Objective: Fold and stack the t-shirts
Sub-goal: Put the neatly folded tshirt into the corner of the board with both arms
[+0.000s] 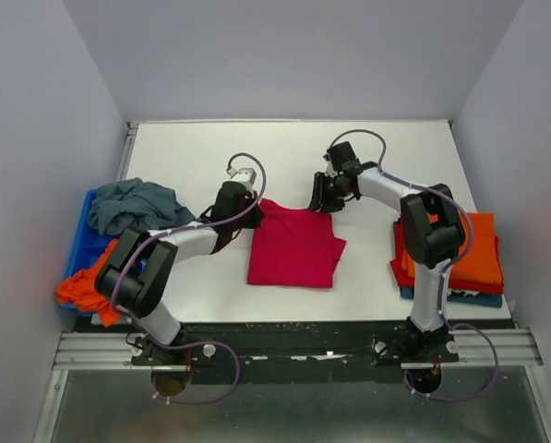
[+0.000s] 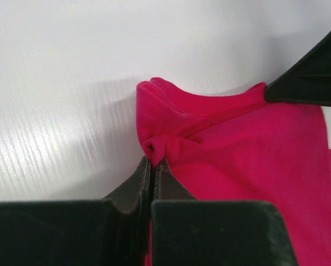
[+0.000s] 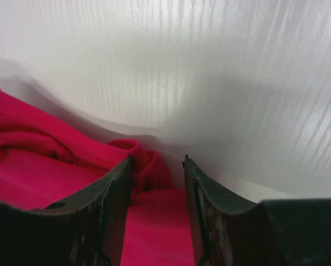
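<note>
One corner of the t-shirt [image 2: 248,166] sits inside the jaws of the left gripper [image 2: 153,164]. Another lies between the jaws of the right gripper [image 3: 157,166], with the table [image 3: 220,66] beyond both.

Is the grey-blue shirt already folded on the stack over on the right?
No, the grey-blue t-shirt lies crumpled over the blue tray on the left, away from the folded stack.

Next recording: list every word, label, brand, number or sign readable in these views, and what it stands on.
None: no text can be read in any view. The pink t-shirt, the folded stack, the heap of shirts and the blue tray all look plain, with no print, tag or number visible.
</note>
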`<state>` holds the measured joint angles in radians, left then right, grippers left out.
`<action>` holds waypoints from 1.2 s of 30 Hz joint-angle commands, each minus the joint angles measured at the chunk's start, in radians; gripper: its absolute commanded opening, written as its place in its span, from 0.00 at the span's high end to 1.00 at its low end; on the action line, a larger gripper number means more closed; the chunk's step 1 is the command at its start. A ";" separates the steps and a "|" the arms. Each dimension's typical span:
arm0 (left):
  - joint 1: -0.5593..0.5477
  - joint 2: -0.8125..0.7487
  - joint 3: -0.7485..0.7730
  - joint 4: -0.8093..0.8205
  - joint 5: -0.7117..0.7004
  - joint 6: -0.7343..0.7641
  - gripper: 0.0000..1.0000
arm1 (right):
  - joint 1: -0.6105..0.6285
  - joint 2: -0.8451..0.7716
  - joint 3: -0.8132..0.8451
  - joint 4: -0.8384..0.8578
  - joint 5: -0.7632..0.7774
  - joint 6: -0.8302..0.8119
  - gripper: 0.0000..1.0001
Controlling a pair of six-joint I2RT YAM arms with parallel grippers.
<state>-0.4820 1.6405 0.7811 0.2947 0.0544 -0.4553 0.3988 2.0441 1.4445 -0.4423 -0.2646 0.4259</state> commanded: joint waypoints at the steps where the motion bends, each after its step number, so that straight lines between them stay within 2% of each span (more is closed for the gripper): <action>1: -0.036 -0.120 -0.081 0.130 -0.089 0.046 1.00 | 0.029 -0.001 0.019 -0.150 0.096 -0.030 0.59; 7: -0.059 -0.202 -0.157 0.216 -0.139 0.066 1.00 | 0.035 -0.183 -0.110 -0.122 0.134 -0.016 0.96; 8: -0.061 -0.211 -0.167 0.236 -0.136 0.067 1.00 | 0.032 -0.208 -0.116 -0.128 0.148 -0.016 0.99; 12: -0.081 -0.229 -0.200 0.282 -0.146 0.084 1.00 | 0.032 -0.323 -0.163 -0.153 0.258 0.013 0.99; 16: -0.090 -0.228 -0.207 0.302 -0.162 0.090 1.00 | 0.032 -0.396 -0.203 -0.194 0.456 0.065 0.99; 17: -0.092 -0.222 -0.204 0.307 -0.166 0.087 1.00 | 0.032 -0.410 -0.216 -0.197 0.485 0.079 0.92; 18: -0.092 -0.212 -0.198 0.307 -0.169 0.083 1.00 | 0.031 -0.417 -0.228 -0.191 0.488 0.085 0.81; 19: -0.092 -0.196 -0.189 0.304 -0.169 0.078 1.00 | 0.032 -0.418 -0.240 -0.176 0.472 0.088 0.60; 20: -0.090 -0.176 -0.169 0.297 -0.169 0.072 1.00 | 0.032 -0.415 -0.249 -0.164 0.458 0.091 0.49; 22: -0.092 -0.119 -0.125 0.275 -0.172 0.058 1.00 | 0.031 -0.404 -0.263 -0.128 0.421 0.091 0.48; 23: -0.092 -0.084 -0.105 0.276 -0.166 0.052 1.00 | 0.023 -0.398 -0.263 -0.116 0.412 0.097 0.43; 25: -0.092 -0.013 -0.057 0.270 -0.159 0.037 1.00 | 0.000 -0.398 -0.275 -0.073 0.365 0.094 0.42; 28: -0.092 0.083 0.044 0.158 -0.188 0.011 1.00 | -0.050 -0.430 -0.332 0.043 0.271 0.097 0.41; 29: -0.092 0.103 0.067 0.132 -0.189 0.009 1.00 | -0.064 -0.438 -0.360 0.092 0.213 0.097 0.35; 32: -0.089 0.139 0.101 0.077 -0.218 -0.017 1.00 | -0.080 -0.424 -0.397 0.186 0.128 0.100 0.24; 36: -0.086 0.159 0.141 0.011 -0.229 -0.039 1.00 | -0.080 -0.349 -0.371 0.169 0.134 0.111 0.24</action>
<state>-0.5751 1.7786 0.8772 0.3996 -0.1383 -0.4583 0.3130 1.6421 1.0630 -0.3515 -0.0669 0.5240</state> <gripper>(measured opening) 0.030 0.763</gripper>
